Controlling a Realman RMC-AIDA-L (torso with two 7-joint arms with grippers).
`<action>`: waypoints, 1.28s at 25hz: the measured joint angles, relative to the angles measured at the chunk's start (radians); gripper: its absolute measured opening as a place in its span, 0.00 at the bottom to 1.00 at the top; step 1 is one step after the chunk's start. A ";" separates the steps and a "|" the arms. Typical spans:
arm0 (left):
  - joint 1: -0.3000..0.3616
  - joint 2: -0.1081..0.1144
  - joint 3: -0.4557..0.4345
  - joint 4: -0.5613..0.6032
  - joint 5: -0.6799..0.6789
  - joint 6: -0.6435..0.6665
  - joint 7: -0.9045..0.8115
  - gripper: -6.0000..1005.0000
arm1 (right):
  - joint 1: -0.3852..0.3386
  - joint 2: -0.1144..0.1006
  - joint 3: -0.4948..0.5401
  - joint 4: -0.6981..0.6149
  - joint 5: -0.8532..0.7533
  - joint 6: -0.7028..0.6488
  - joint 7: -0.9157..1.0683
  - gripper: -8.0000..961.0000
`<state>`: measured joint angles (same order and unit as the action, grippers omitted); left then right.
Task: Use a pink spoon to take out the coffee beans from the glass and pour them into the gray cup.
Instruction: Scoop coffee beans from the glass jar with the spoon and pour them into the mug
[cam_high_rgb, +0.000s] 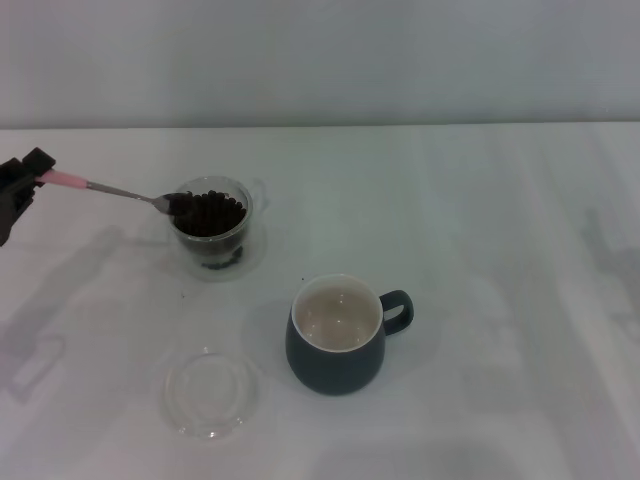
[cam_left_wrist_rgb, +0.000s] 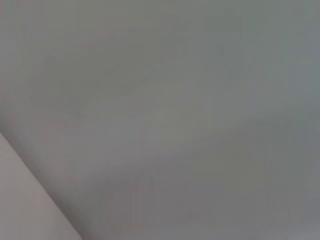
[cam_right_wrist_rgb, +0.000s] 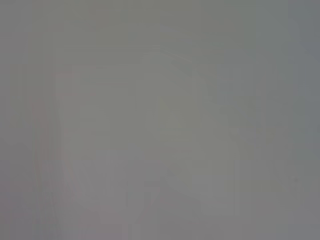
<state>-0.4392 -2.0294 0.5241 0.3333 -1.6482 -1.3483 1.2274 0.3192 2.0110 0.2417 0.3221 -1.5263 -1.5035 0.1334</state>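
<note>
At the far left, your left pincer is clamped on the handle end of the pink spoon, its bowl resting on the coffee beans heaped in the glass. The spoon looks light and stiff but slick, so keep hold of the handle and level; loose beans will likely roll off before the gray cup, which stands on the worktop near the glass. The right pincer is out of sight.

White table, glass, gray cup, clear dish

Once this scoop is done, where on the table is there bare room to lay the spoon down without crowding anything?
Widest bare patch: the table right of the gray cup, past its handle. Also free: the far strip behind the glass. Crowded: the left side, where the glass, clear dish and cup cluster, and the left gripper holds the pink spoon.
</note>
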 joint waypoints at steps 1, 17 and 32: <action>0.003 -0.001 0.001 0.000 0.001 -0.014 0.000 0.17 | 0.000 0.000 -0.002 0.000 0.000 0.000 0.000 0.91; -0.050 -0.029 0.005 0.004 0.196 -0.136 -0.016 0.17 | -0.001 0.000 -0.037 0.003 0.000 -0.009 0.000 0.91; -0.188 -0.037 0.079 0.029 0.310 -0.073 0.123 0.18 | -0.019 0.000 -0.071 0.018 0.000 -0.014 0.000 0.91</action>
<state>-0.6274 -2.0665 0.6029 0.3620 -1.3379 -1.4211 1.3499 0.3004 2.0110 0.1704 0.3403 -1.5263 -1.5177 0.1334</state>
